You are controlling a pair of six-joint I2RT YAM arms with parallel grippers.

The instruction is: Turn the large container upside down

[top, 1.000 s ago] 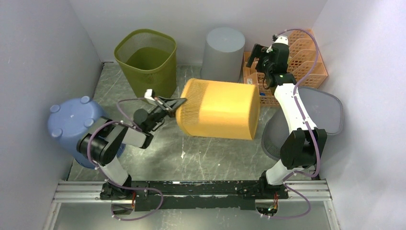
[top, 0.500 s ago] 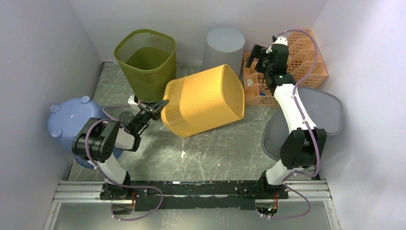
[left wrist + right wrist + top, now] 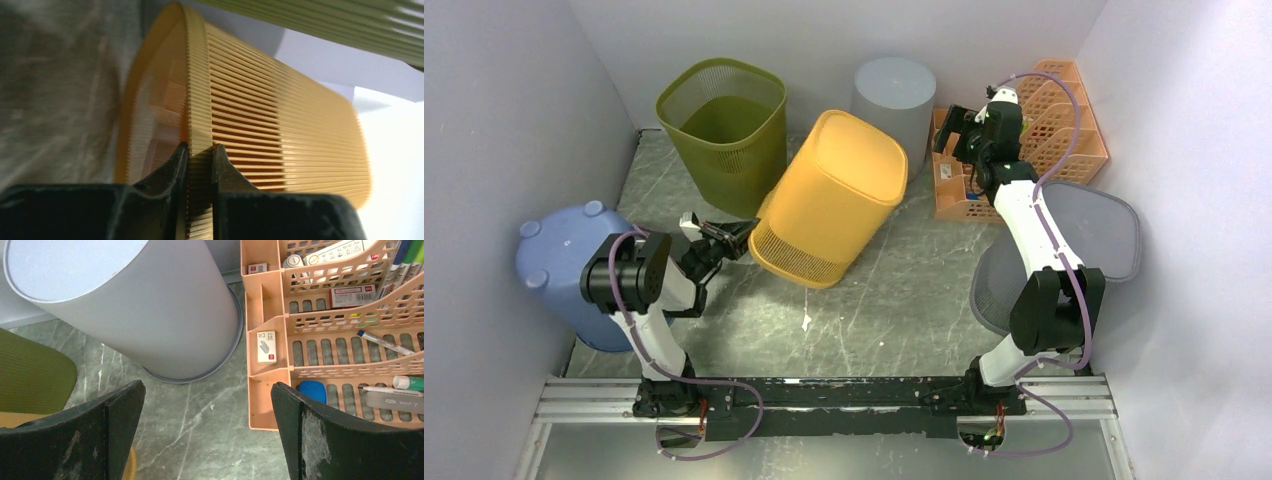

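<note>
- The large container [image 3: 829, 195] is a yellow-orange bin with fine vertical slats and rounded corners. It sits at the centre of the top view, slightly above the middle.
- It leans steeply, with its closed base raised toward the upper right and its open rim low at the lower left, near the marbled table [image 3: 894, 300].
- The left gripper [image 3: 199, 152] pinches the bin's rim, its jaws nearly together with one on each side of the slatted wall.
- The right gripper [image 3: 954, 122], at the upper right, is spread wide and holds nothing. It hangs between the grey bin [image 3: 125, 305] and the peach organiser [image 3: 320, 340].
- The green mesh bin [image 3: 724, 120] stands just beside the container, to its upper left.
</note>
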